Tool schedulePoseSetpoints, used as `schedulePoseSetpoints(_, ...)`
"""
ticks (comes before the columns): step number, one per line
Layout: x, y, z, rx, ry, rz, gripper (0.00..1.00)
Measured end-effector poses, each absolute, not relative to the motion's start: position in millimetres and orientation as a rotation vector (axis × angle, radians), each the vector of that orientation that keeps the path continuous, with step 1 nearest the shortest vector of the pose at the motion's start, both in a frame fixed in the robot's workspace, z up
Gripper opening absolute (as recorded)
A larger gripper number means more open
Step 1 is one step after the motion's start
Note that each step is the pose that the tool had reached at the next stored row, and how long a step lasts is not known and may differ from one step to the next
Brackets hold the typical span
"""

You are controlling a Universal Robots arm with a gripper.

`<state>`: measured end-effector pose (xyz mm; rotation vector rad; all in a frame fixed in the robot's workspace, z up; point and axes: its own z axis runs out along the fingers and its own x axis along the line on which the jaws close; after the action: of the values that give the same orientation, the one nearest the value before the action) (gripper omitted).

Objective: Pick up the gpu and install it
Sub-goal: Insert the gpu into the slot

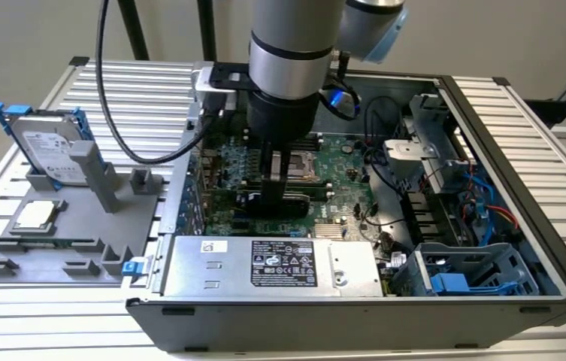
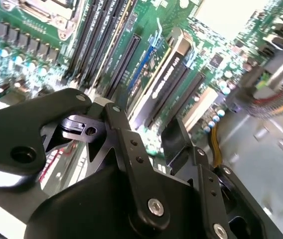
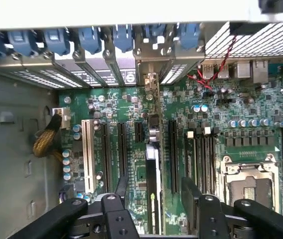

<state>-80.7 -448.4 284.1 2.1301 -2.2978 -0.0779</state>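
Observation:
The gpu stands on edge in a long motherboard slot, with its silver end bracket up against the rear slot openings of the case. In the exterior view it shows as a dark card right under the arm. My gripper is open, one black finger on each side of the card and both apart from it. The second wrist view shows the same fingers spread above the card's black edge. In the exterior view the gripper reaches down into the open computer case.
A grey fixture on the exterior view's left holds a silver hard drive in a blue frame and a square CPU chip. The power supply, a drive cage and loose cables crowd the case around the motherboard.

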Motion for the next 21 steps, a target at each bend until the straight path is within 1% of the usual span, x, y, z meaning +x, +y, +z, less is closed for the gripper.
schedulePoseSetpoints(8, -81, -448, 320, 2.130, -2.298, -0.078, 1.00)
schedulePoseSetpoints(14, -79, -448, 320, 2.128, -2.296, -0.074, 1.00)
schedulePoseSetpoints(15, -79, -448, 320, 2.128, -2.296, -0.074, 0.00)
schedulePoseSetpoints(21, -78, -448, 320, 2.129, -2.296, -0.075, 0.00)
